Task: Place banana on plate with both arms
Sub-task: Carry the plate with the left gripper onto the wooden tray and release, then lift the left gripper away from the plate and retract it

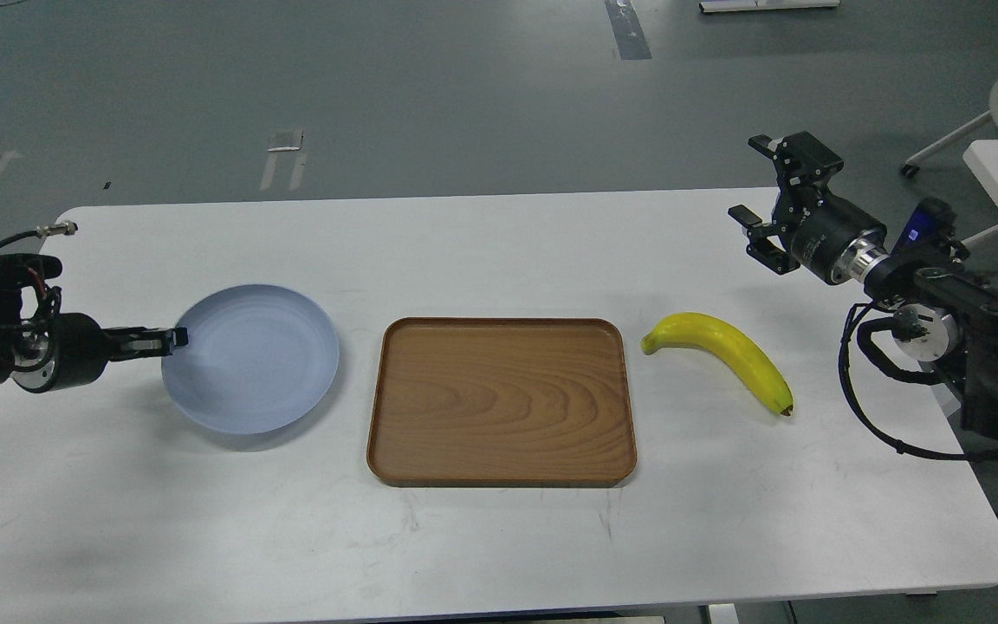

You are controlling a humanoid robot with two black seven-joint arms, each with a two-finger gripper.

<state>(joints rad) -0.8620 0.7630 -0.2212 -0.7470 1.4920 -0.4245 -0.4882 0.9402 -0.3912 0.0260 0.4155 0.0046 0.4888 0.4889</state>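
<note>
Nearest, along the front edge, the white surface (pixel 499 555) carries nothing; next comes the brown wooden tray (pixel 502 399) at its middle. Level with the tray, toward the right edge, the banana (pixel 729 351) lies flat on the surface: bright yellow, curved, greenish stem tip toward the tray, small dark end toward the front. Toward the left edge sits the plate (pixel 256 364), pale blue, round, shallow and bare. The left tool (pixel 171 338) is at the plate's left rim with its fingers pressed together, apparently pinching that rim. Farther back, over the right edge, the right tool (pixel 763 195) hangs in the air beyond the banana, fingers spread and holding nothing. By my judgement, almost everything remains: banana ungrasped, well apart from the plate.
</note>
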